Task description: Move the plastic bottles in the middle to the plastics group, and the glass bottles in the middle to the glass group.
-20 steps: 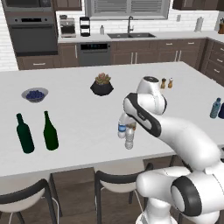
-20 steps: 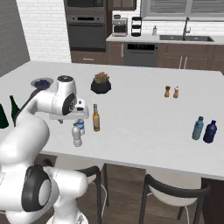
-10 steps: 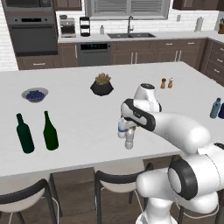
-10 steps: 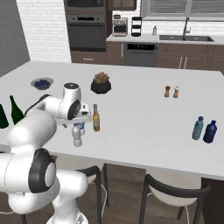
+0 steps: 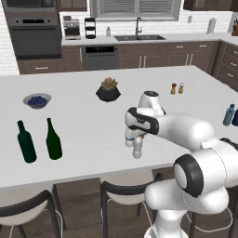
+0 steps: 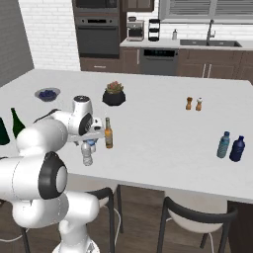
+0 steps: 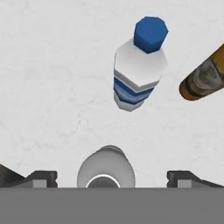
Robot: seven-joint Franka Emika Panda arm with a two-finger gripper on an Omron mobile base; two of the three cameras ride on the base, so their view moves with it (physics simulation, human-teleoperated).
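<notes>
Seen from above in the hand view, a plain greyish bottle (image 7: 106,168) stands between my fingertips (image 7: 41,177). My gripper (image 7: 112,177) is open around its top. Beyond it stands a clear bottle with a blue label and blue cap (image 7: 140,65), and the amber bottle (image 7: 205,74) is to its right. On the island's front, my gripper (image 6: 91,140) hangs over the grey bottle (image 6: 87,155) next to the amber bottle (image 6: 108,133). Two tall green bottles (image 5: 26,142) (image 5: 53,139) stand at the left. Two blue bottles (image 6: 224,145) (image 6: 237,148) stand at the right.
A potted plant (image 5: 108,90), a bowl of blue fruit (image 5: 37,100) and two small shakers (image 5: 177,88) stand farther back on the white island (image 5: 93,121). Dark chairs (image 5: 125,190) sit under its front edge.
The hand has come down from above onto the bottles in the middle, and its fingers now straddle the grey bottle's top. The bottles have not moved.
</notes>
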